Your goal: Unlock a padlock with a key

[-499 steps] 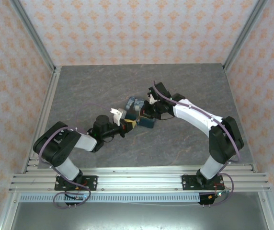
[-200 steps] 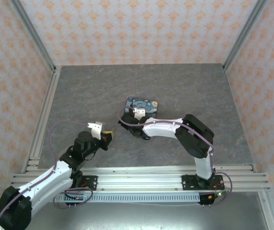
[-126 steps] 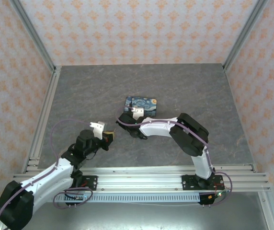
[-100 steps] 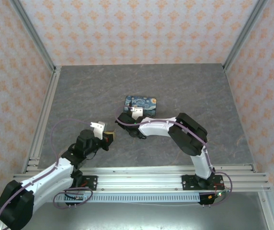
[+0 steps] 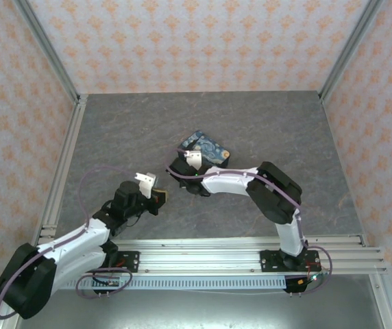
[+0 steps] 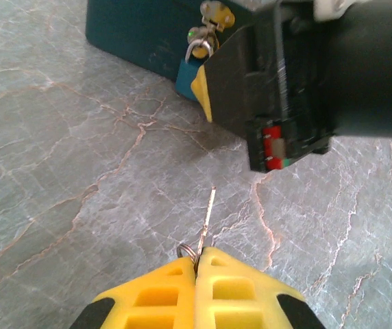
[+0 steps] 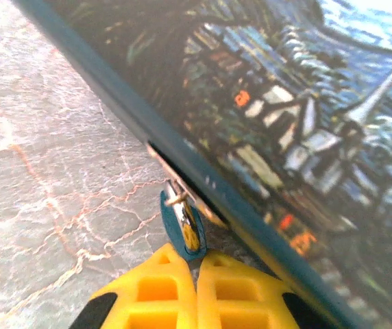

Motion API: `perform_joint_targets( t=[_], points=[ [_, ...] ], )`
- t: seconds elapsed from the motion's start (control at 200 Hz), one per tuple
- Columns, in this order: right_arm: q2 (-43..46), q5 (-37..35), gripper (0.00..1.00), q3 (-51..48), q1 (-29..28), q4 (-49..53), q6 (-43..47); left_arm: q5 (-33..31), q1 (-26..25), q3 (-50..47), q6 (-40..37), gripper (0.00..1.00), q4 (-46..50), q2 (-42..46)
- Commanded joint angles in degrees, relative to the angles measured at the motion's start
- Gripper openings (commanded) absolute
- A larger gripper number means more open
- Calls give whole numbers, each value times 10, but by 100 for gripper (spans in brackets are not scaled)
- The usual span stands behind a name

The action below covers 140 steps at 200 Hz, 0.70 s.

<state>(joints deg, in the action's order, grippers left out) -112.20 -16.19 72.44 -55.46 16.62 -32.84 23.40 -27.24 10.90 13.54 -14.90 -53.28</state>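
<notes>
The padlock (image 7: 189, 229) is a tiny brassy metal piece on a teal tab, hanging from the edge of the blue swirl-painted box (image 7: 285, 137). My right gripper (image 7: 196, 259) is shut on its lower end. The left wrist view shows the padlock (image 6: 203, 44) on the box's (image 6: 141, 31) front side, with the right gripper's dark body beside it. Short of it, my left gripper (image 6: 197, 252) is shut on the key (image 6: 208, 212); the thin blade sticks forward and a small ring shows at the fingertips. From above, the left gripper (image 5: 160, 197) sits below-left of the right gripper (image 5: 182, 159) and the box (image 5: 210, 145).
Grey marbled table (image 5: 278, 123) lies bare around the box. Aluminium frame rails (image 5: 66, 164) and patterned walls bound it on three sides. The right arm's white link (image 5: 230, 179) stretches across the middle right.
The right gripper has shut on the padlock. The box has turned and now lies at an angle. The left gripper has shifted slightly right with the key.
</notes>
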Motion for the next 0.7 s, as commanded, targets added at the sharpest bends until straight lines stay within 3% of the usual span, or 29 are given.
perform_joint_targets(
  t=[0.0,0.355,0.696],
  points=[
    [69,31,0,-18,16,-27,30,30,4,28,-23,0,-29,-23],
    [152,164,0,-88,71,-73,2,100,6,63,-5,0,-85,-93],
    [202,287,0,-133,138,-105,-45,256,39,137,73,0,-260,-304]
  ],
)
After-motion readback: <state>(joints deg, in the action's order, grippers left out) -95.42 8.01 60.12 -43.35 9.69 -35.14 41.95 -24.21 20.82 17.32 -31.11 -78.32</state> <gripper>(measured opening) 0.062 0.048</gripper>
